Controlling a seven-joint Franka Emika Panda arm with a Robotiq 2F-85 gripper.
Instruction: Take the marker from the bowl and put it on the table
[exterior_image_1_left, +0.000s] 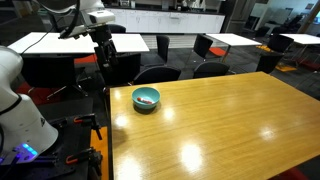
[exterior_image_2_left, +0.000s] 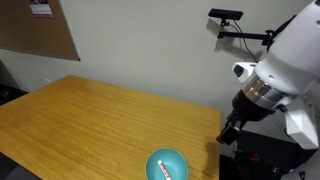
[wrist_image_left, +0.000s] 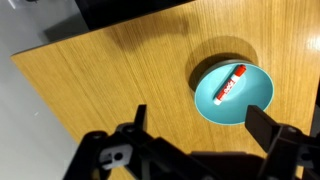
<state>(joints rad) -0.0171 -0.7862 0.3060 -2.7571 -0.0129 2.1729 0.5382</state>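
A small teal-blue bowl (exterior_image_1_left: 146, 98) stands on the honey-coloured wood table (exterior_image_1_left: 220, 130), near its edge closest to the robot. It also shows in an exterior view (exterior_image_2_left: 167, 165) and in the wrist view (wrist_image_left: 234, 92). A red and whitish marker (wrist_image_left: 228, 84) lies inside the bowl; it shows in both exterior views (exterior_image_1_left: 147, 99) (exterior_image_2_left: 163, 169). My gripper (wrist_image_left: 200, 118) is open and empty, held high above the table. The bowl sits just beyond its right finger. In the exterior views the gripper (exterior_image_1_left: 102, 42) (exterior_image_2_left: 229, 131) hangs off the table's edge.
White-topped tables (exterior_image_1_left: 60, 43) and dark office chairs (exterior_image_1_left: 160, 72) stand behind the wood table. The robot's white base (exterior_image_1_left: 20, 110) is beside the table edge. A pale wall with a cork board (exterior_image_2_left: 40, 35) backs the table. The wood top stretches wide away from the bowl.
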